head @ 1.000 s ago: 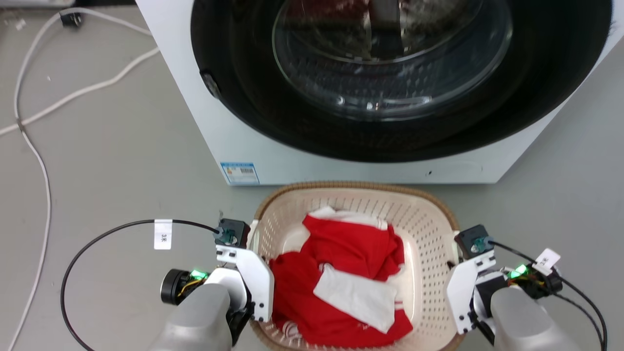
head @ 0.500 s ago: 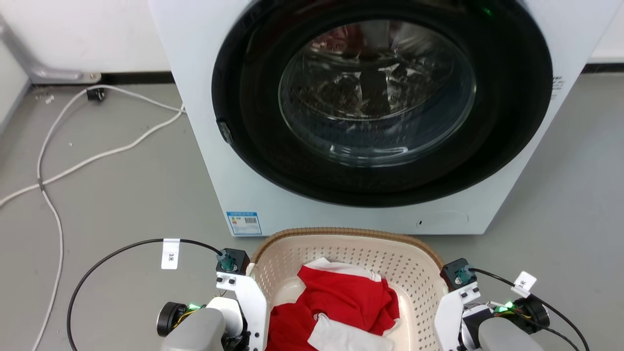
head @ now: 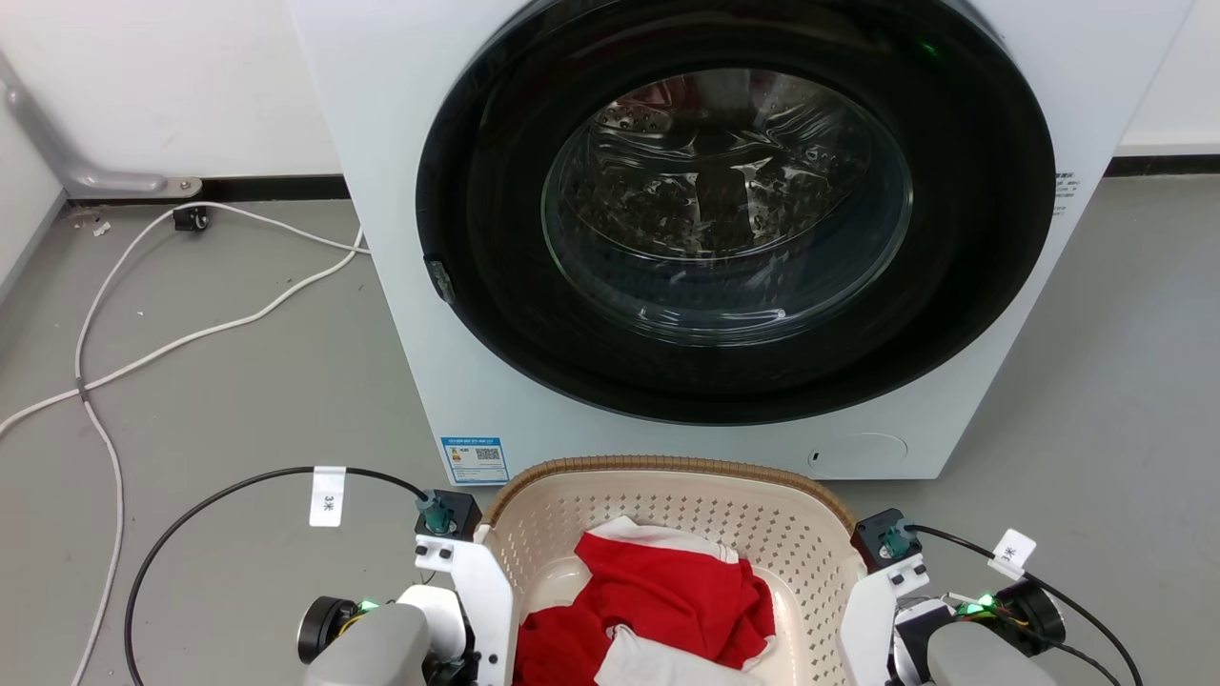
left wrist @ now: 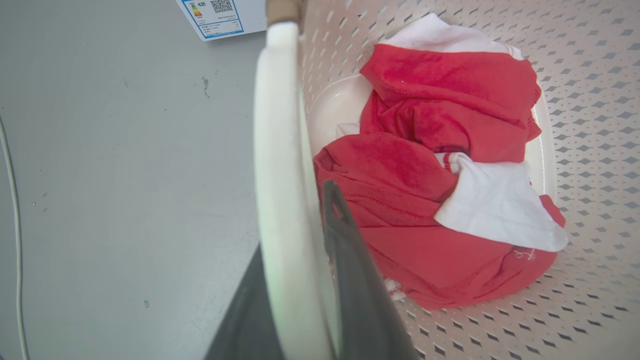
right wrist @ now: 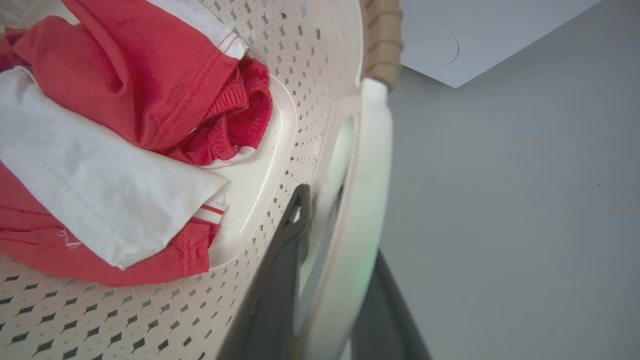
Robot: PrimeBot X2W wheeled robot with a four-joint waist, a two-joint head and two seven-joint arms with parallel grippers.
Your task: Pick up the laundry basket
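Head view: the cream perforated plastic laundry basket with a brown woven-look rim (head: 667, 465) is near, just before the white front-loading washing machine (head: 381, 238), possibly off the grey floor (head: 238, 400).

Left wrist view: the left gripper (left wrist: 295, 225) clamps its white left handle (left wrist: 275, 125).

Right wrist view: the right gripper (right wrist: 340, 225) clamps the white right handle (right wrist: 375, 140).

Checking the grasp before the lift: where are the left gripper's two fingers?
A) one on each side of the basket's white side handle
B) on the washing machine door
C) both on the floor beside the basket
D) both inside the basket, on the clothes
A: in the left wrist view the left gripper has its dark fingers straddling the white handle of the laundry basket, one inside, one outside.
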